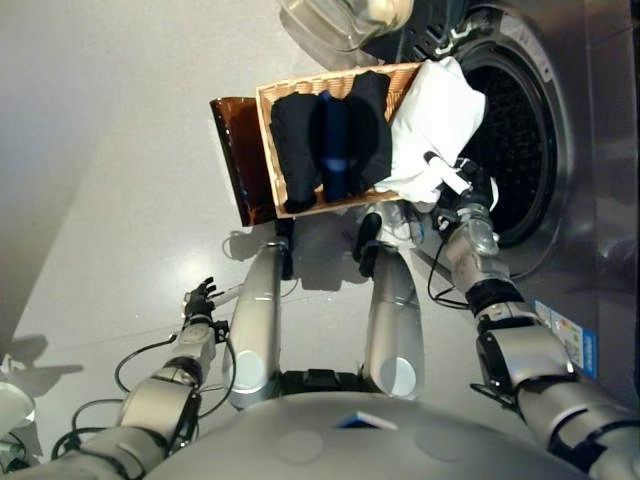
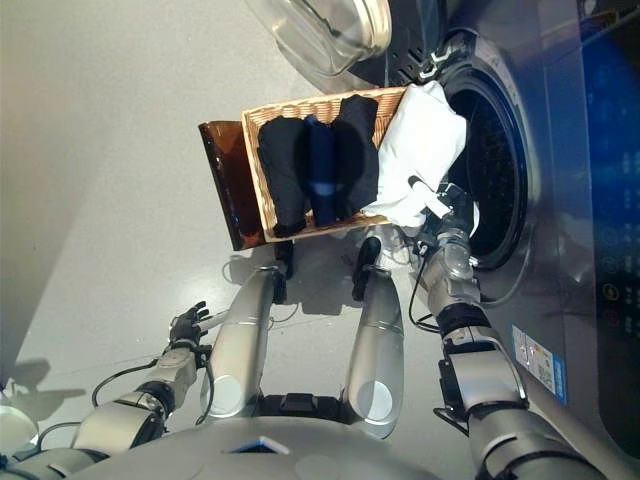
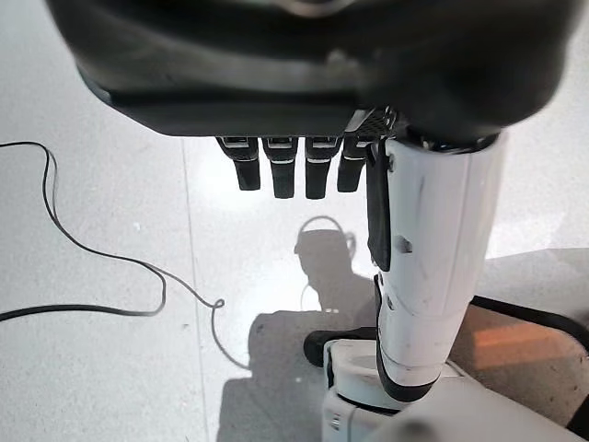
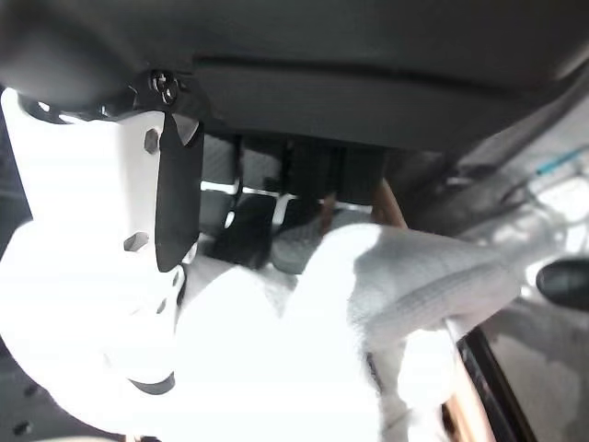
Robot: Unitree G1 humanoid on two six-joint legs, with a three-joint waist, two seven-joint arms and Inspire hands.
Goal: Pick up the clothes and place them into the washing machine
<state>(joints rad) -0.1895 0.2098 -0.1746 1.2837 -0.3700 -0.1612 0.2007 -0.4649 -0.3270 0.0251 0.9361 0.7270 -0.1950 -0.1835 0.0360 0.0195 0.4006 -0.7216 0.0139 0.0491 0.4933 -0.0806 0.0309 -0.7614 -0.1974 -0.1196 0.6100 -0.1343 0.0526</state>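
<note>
A white garment (image 1: 435, 125) drapes from the wicker basket's (image 1: 268, 140) right end to the washing machine's open drum (image 1: 515, 140). My right hand (image 1: 462, 190) is shut on its lower edge, thumb and fingers pinching the white cloth (image 4: 304, 341) right at the drum's rim. Black and dark-blue clothes (image 1: 330, 140) lie folded in the basket. My left hand (image 1: 200, 300) hangs low at the left over the floor, its fingers (image 3: 276, 170) relaxed and holding nothing.
The basket rests on a brown stool (image 1: 235, 160). The machine's glass door (image 1: 345, 20) stands swung open above the basket. The machine's grey front panel (image 1: 590, 250) fills the right side. Grey floor (image 1: 110, 150) spreads to the left.
</note>
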